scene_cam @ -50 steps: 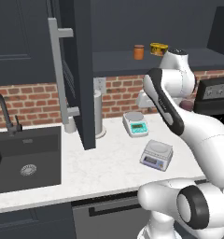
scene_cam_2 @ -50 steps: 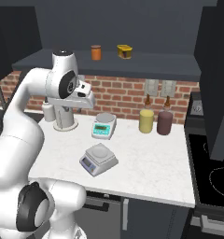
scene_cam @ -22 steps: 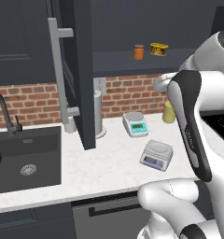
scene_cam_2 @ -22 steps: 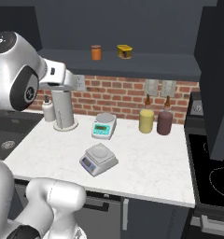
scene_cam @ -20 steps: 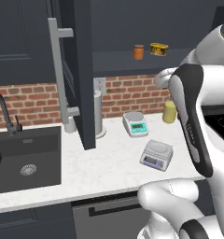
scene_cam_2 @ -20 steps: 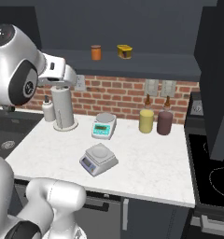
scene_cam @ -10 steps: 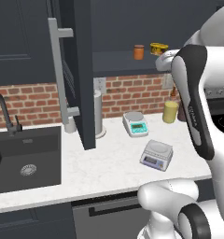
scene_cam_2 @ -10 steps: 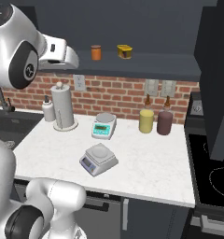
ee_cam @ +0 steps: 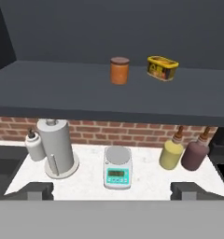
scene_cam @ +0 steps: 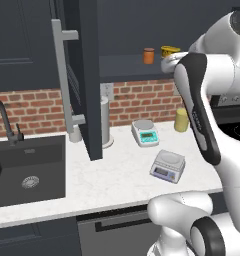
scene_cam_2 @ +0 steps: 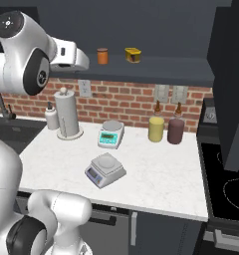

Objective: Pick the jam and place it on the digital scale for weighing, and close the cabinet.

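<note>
Left base view: the arm rose at the right, its hand raised to shelf height, with the jam (scene_cam: 148, 55) standing upright on the cabinet (scene_cam: 87, 80) shelf just to the hand's left and the flat yellow tin (scene_cam: 169, 51) right at the hand. The cabinet door stood open, edge-on, well left of the hand. Below the hand, on the counter (scene_cam: 117, 175), lay the digital scale (scene_cam: 168, 165), with the white scale (scene_cam: 145, 133) beyond it.

Right base view: the jam (scene_cam_2: 102, 56) stood on the shelf just ahead of the hand, the tin (scene_cam_2: 133, 54) beyond it. The digital scale (scene_cam_2: 105, 169) lay far below, near the counter's front edge.

Hand view: the gripper (ee_cam: 112, 190) stood spread wide, holding nothing, one fingertip (ee_cam: 36, 190) at each lower corner. The jam (ee_cam: 119, 70) stood ahead of it and apart, slightly above centre, the tin (ee_cam: 162, 68) to its right. The white scale (ee_cam: 118, 167), paper-towel holder (ee_cam: 56, 147) and two bottles (ee_cam: 184, 151) sat below.
</note>
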{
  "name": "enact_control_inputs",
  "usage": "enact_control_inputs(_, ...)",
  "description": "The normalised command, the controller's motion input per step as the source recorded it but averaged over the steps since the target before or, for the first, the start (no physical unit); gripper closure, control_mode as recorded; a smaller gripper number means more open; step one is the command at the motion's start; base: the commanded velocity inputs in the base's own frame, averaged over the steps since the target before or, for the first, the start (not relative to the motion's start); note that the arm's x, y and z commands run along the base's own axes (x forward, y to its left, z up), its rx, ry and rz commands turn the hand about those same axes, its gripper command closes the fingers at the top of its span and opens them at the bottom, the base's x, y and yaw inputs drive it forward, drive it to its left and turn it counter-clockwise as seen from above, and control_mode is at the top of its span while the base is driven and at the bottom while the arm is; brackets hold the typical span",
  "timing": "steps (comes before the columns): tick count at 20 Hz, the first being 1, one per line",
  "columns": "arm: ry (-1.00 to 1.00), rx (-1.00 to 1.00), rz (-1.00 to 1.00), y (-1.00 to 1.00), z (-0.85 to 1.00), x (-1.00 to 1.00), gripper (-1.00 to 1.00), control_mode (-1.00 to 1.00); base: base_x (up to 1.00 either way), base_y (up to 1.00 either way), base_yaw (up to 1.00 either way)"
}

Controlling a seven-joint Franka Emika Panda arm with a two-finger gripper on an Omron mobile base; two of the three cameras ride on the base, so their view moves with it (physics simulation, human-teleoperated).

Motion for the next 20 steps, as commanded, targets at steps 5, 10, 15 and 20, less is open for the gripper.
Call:
enact_control_inputs(5, -0.04, 0.0, 0.0, -0.01, 0.0, 0.44, -1.0, -1.0, 0.0, 0.0, 0.0)
enact_control_inputs(10, 0.0, 0.01, 0.0, -0.08, 0.0, 0.42, -1.0, -1.0, 0.0, 0.0, 0.0)
enact_control_inputs(15, 0.0, 0.0, 0.0, -0.04, 0.0, 0.39, -1.0, -1.0, 0.0, 0.0, 0.0)
enact_control_inputs(20, 0.0, 0.0, 0.0, -0.04, 0.0, 0.32, -1.0, -1.0, 0.0, 0.0, 0.0)
